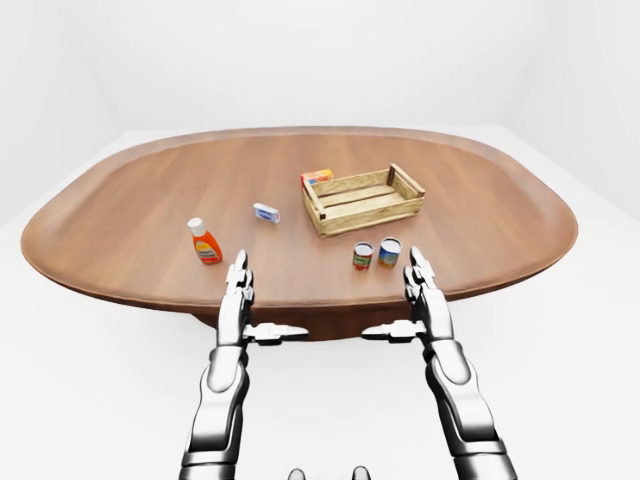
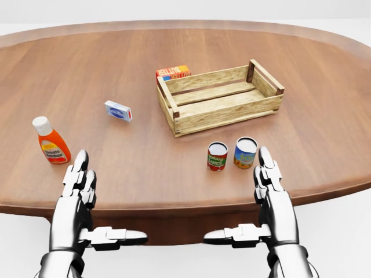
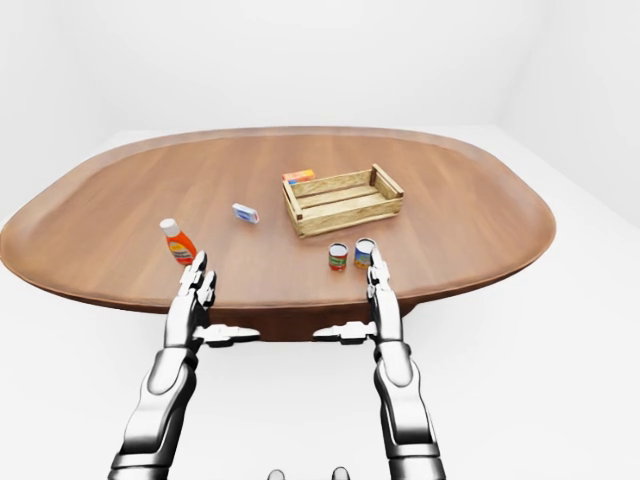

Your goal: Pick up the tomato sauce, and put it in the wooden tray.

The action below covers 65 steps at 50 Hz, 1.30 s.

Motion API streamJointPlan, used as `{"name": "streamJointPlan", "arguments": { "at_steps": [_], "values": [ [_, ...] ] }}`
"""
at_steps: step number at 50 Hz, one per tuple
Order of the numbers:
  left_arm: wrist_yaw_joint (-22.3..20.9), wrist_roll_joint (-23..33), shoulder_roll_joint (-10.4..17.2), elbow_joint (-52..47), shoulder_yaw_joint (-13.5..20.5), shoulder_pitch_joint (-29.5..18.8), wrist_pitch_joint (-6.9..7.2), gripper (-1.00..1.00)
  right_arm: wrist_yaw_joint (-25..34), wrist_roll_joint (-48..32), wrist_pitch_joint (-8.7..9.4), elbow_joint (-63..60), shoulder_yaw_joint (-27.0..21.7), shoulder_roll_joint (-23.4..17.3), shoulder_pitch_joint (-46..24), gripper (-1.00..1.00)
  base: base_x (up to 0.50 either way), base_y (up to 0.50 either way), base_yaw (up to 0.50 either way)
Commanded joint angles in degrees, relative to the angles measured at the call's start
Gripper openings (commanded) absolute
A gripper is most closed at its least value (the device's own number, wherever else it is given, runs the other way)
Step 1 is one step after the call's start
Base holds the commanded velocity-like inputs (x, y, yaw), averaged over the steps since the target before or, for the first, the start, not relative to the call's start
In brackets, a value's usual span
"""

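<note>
The tomato sauce (image 2: pixel 217 156) is a small red-labelled can standing upright on the wooden table, just below the wooden tray (image 2: pixel 200 120) in the head view. The slatted tray holds nothing. My right hand (image 2: pixel 268 194) hovers open at the table's near edge, its fingertips just right of and below the cans. My left hand (image 2: pixel 86 194) is open too, further left, beside an orange bottle. Neither hand touches anything.
A blue-and-orange can (image 2: pixel 245 152) stands right beside the tomato sauce. An orange sauce bottle with a white cap (image 2: pixel 51 142) stands at the left, a small white-blue box (image 2: pixel 117 110) lies mid-table, and an orange-red box (image 2: pixel 173 72) sits behind the tray. The oval table (image 1: pixel 480 200) spreads wide.
</note>
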Motion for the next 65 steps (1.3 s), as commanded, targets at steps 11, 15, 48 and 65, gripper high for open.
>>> {"name": "streamJointPlan", "arguments": {
  "at_steps": [11,15,48,65],
  "values": [
    [0.2,-0.4,0.9,2.4,1.7,-1.4,-0.18,1.00,1.2,-2.8,2.05,1.6,-0.8,-0.7,-1.3,1.00,0.50,0.00,0.00],
    [0.2,-0.4,0.9,1.8,1.6,-1.0,-0.10,1.00,1.2,-2.6,1.98,1.2,-0.7,-0.7,-1.0,1.00,0.50,0.00,0.00],
    [0.1,-0.2,1.0,2.3,1.6,-1.4,0.66,1.00,1.5,-3.1,1.24,2.6,-0.5,-0.8,-1.7,1.00,0.50,0.00,0.00],
    [0.2,-0.1,0.9,2.2,1.6,-1.3,0.68,1.00,2.0,-2.9,0.97,3.0,-0.6,-0.8,-1.6,1.00,0.50,0.00,0.00]
  ]
}}
